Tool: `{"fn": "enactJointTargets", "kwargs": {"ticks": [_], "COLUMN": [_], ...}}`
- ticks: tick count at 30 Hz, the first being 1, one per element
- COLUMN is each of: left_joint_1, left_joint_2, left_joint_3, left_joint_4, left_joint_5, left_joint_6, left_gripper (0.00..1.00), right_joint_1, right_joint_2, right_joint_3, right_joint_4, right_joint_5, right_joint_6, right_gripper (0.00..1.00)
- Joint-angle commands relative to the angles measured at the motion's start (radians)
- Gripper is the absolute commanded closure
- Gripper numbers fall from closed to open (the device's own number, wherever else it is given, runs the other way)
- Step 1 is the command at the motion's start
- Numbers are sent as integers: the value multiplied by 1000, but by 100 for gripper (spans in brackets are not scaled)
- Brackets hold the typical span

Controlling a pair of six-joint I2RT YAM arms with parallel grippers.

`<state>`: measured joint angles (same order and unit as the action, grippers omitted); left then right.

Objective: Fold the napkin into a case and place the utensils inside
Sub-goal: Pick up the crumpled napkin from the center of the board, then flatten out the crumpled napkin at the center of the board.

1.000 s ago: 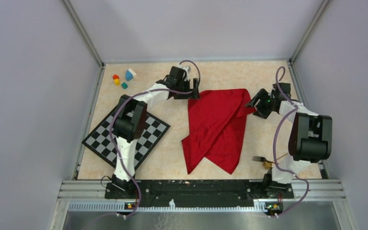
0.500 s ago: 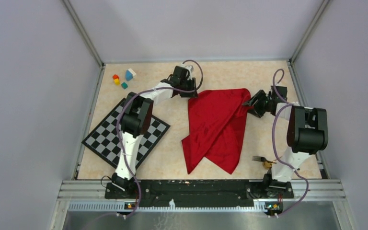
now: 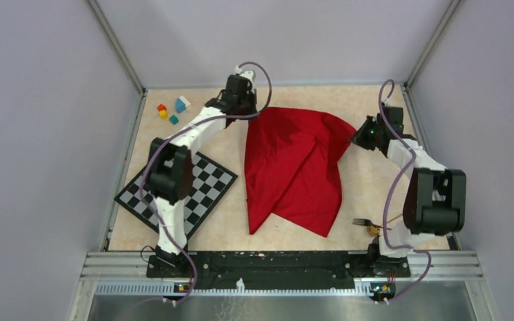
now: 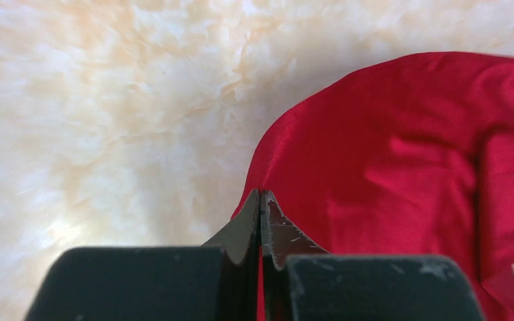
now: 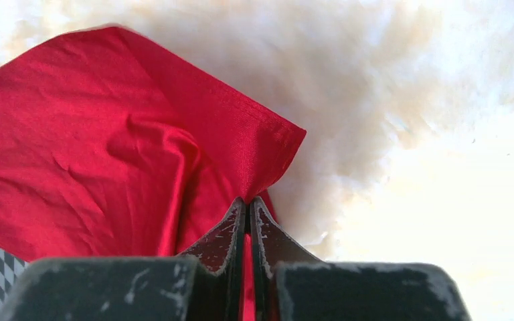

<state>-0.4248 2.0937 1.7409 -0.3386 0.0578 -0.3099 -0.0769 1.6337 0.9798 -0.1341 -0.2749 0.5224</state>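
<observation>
The red napkin (image 3: 294,170) lies loosely folded in the middle of the table, its far edge lifted. My left gripper (image 3: 249,112) is shut on the napkin's far-left corner (image 4: 348,154); in the left wrist view the jaws meet with red cloth between them at the left gripper (image 4: 260,194). My right gripper (image 3: 356,136) is shut on the far-right corner (image 5: 174,140), cloth pinched at the right gripper (image 5: 247,200). A dark fork (image 3: 363,221) and a gold spoon (image 3: 375,229) lie at the near right, beside the right arm's base.
A black-and-white checkered mat (image 3: 204,190) lies at the left under the left arm. Several small coloured blocks (image 3: 173,110) sit in the far-left corner. Enclosure walls ring the table.
Both grippers have shut on the napkin's far corners. The left one has pulled its corner up and to the far left, the right one up and slightly to the far side, spreading the far edge.
</observation>
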Motion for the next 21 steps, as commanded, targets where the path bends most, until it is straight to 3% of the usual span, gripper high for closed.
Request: {"fn": "enactJointTargets", "kwargs": {"ticks": [1,7,13,18,21], "left_joint_1": [4,3,3,3,4], "left_joint_2": [-348,-790,-1188,-1314,-1305], "left_joint_3": [-115,-338,-517,-503,-486], "left_joint_4": [58,164,329,384,401], "left_joint_5": [-29,85,256,270,220], "left_joint_6": [37,81,144,132,118], "left_gripper": [100,100,100,100,100], "right_joint_1": [58,71,71,71,71], "right_joint_2": [-292,-657,-973,-1046,-1042], "right_joint_3": [80,122,149,252,297], "right_joint_4": [-142,-232,-147,-131,-143], "right_joint_5": [91,-13,-217,-228,-143], "right_joint_6": [-150,-223,-199,-170,-149], "right_gripper": [100,100,100,100,100]}}
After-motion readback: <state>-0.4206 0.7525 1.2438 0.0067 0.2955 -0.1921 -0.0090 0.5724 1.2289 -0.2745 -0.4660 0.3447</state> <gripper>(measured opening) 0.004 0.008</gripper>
